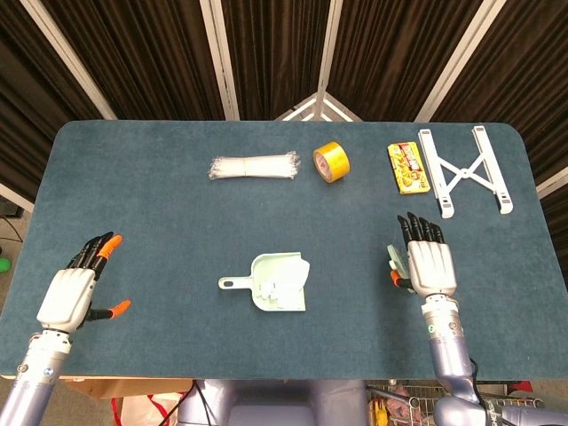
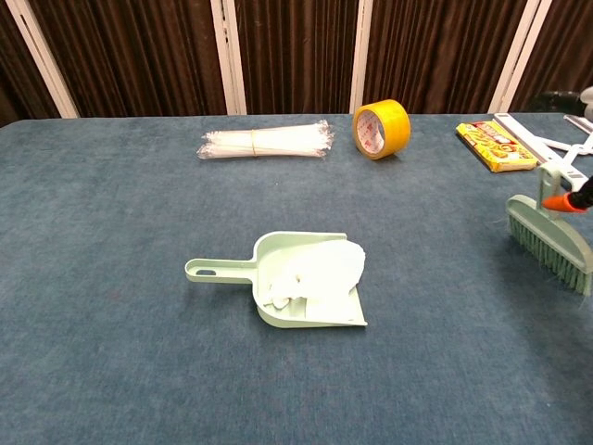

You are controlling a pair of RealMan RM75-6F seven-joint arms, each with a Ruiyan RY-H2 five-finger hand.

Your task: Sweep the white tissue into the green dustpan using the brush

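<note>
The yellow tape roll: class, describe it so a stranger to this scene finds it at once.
Start at the blue table and look along its far edge. Between the bundle of clear straws and the yellow-and-red packet stands the yellow tape roll. It is the only ring-shaped thing there, standing on its edge.

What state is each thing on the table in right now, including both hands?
white tissue: lying inside the dustpan
green dustpan: flat on the table, handle pointing left
brush: being let go by the right hand, bristles down at the table
right hand: open, letting go of the brush
left hand: holding nothing, fingers apart
yellow tape roll: standing on edge
cable ties: bundled, lying flat
</note>
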